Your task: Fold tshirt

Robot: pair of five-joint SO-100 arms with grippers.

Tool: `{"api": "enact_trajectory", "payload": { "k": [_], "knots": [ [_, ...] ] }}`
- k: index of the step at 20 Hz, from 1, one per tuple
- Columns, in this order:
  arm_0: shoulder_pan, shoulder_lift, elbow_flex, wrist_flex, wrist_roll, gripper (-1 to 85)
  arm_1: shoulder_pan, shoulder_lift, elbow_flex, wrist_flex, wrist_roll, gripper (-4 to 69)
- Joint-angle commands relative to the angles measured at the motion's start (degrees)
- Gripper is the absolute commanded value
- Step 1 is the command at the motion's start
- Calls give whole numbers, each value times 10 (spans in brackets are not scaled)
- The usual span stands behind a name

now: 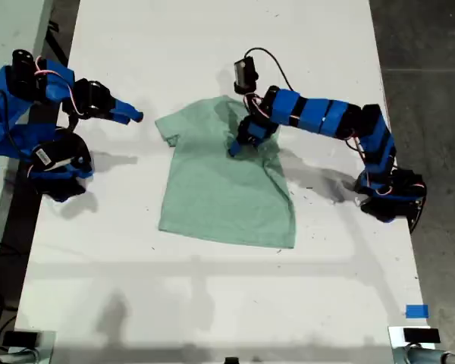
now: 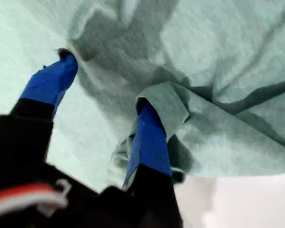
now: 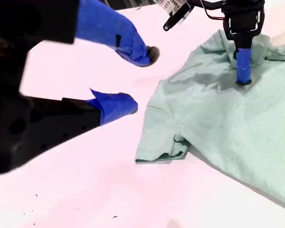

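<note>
The pale mint-green tshirt (image 1: 220,189) lies mostly flat in the middle of the white table (image 1: 212,303), with its upper part bunched and one side folded inward. My first gripper (image 1: 237,145) reaches in from the exterior view's right and points down into the bunched cloth. In the first wrist view my first gripper (image 2: 104,90) is open, with a fold of the tshirt (image 2: 228,71) draped over one finger (image 2: 149,137). My second gripper (image 3: 137,80) is open and empty above bare table, short of the sleeve of the tshirt (image 3: 218,123), at the exterior view's left (image 1: 133,116).
The second arm's base (image 1: 57,163) sits at the table's edge on the exterior view's left, the first arm's base (image 1: 387,193) on its right. A blue tape mark (image 1: 416,311) lies near the front corner on the exterior view's right. Dark floor borders that side.
</note>
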Motion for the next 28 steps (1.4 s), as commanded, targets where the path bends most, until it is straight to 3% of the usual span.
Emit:
{"api": "enact_trajectory", "payload": {
  "k": [1, 8, 14, 21, 28],
  "knots": [
    [-6, 4, -4, -12, 3, 133, -18, 111, -41, 53, 0, 273],
    [-5, -36, -18, -29, 4, 133, -24, 346, 33, 170, -1, 235],
    [-75, -118, -8, -68, 59, 163, -41, 418, 139, 148, 27, 212],
    [-214, -323, 47, -202, 163, 200, -49, 488, 214, 113, 38, 209],
    [-251, -524, 13, -265, 196, 207, -46, 519, 255, 94, 38, 207]
  ]
}}
